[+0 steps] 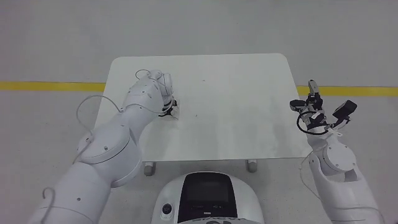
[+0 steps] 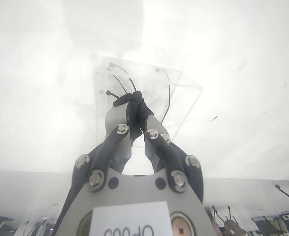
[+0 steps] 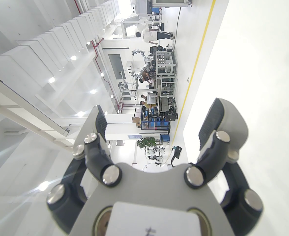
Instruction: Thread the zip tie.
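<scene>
**While the left pincer (image 2: 137,99) sits shut in the clear box (image 2: 187,85), the right pincer (image 3: 156,121) is spread**

Seen from the top view, the clear box stands on the white bench (image 1: 236,99), near the side by the robot's left arm. That arm stretches across the bench, and its wrist is right over the box, covering most of it. The right pincer is well apart from the box, just past the bench edge farthest from it.

Where the left wrist view looks down, the left pincer's two fingers (image 2: 149,114) are pressed together, their tips wrapped in something black. The tips are inside the box's outline. Several black zip ties (image 2: 169,94) lie in the box, and two thin ones run right up to the tips. Whether one is caught between the tips I cannot tell. Another tie lies apart from the tips, toward one wall of the box.

Through the right wrist view, the right pincer's fingers stand wide apart with nothing between them. The bench runs along one side of them, and a yellow floor line (image 3: 198,50) lies beyond it.
</scene>
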{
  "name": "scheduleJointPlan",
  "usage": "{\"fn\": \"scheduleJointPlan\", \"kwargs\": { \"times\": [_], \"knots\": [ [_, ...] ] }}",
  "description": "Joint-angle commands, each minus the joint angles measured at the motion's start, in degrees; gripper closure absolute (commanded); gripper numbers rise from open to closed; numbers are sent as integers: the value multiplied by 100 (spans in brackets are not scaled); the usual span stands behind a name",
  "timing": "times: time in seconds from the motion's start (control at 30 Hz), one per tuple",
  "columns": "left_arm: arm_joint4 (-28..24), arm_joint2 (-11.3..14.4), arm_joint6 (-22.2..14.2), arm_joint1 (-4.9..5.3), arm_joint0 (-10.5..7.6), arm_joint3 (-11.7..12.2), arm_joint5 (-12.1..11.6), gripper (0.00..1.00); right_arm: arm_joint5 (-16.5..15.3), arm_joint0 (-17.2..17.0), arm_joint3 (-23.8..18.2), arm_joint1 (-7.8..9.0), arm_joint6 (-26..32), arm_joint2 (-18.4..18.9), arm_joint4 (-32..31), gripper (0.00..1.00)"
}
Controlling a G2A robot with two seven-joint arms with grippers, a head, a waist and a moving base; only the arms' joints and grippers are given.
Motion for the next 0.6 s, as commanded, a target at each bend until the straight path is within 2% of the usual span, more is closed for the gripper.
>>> {"fn": "scheduleJointPlan", "kwargs": {
  "times": [0.0, 0.17, 0.37, 0.57],
  "knots": [
    [1, -3, -23, 8, -7, -23, -18, 100, 0, 0, 0, 0, 0, 0, 0, 0],
    [47, 7, -88, 38, -46, -86, -206, 100, 0, 0, 0, 0, 0, 0, 0, 0],
    [98, 11, -378, 128, -177, -94, -741, 100, 0, 0, 0, 0, 0, 0, 0, 0],
    [99, -9, -583, 225, -272, -169, -1070, 100, 0, 0, 0, 0, 0, 0, 0, 0]
  ]
}}
